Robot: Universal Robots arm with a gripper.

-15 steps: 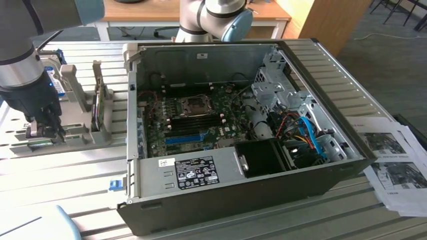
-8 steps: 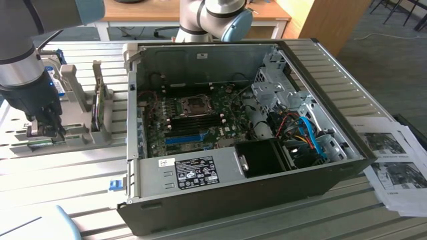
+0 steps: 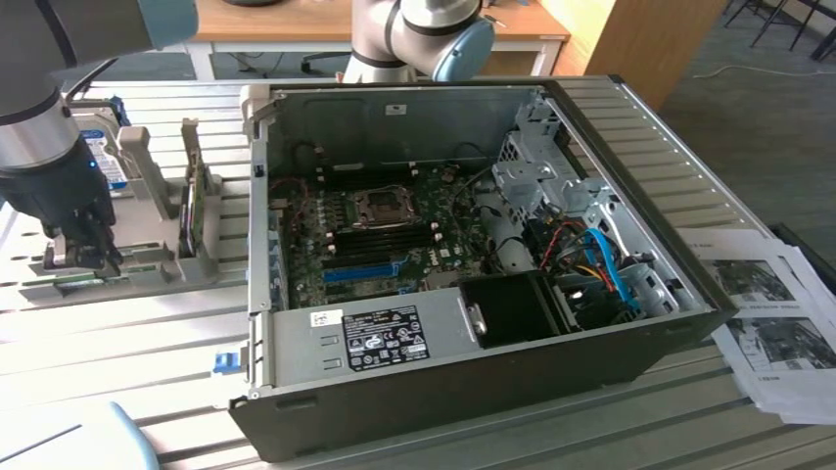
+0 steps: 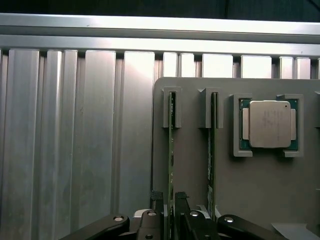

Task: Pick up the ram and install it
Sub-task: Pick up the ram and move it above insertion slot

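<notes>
Two green ram sticks stand on edge in a grey holder (image 4: 192, 165). My gripper (image 4: 169, 201) is low over the nearer-to-edge ram (image 4: 170, 145), one dark fingertip (image 4: 156, 197) on each side of its end. The jaws are open and straddle the stick with a small gap on each side. The second ram (image 4: 212, 150) stands parallel just beside it. In the exterior view my gripper (image 3: 81, 257) hangs over the holder (image 3: 144, 272) at the far left, apart from the open computer case (image 3: 432, 352) with its motherboard (image 3: 379, 245).
A silver processor (image 4: 269, 124) sits in a pocket of the holder beside the sticks. Upright grey fixtures (image 3: 196, 201) stand between my gripper and the case. Printed sheets (image 3: 770, 323) lie at the exterior view's right. The table is ribbed aluminium (image 4: 75, 140).
</notes>
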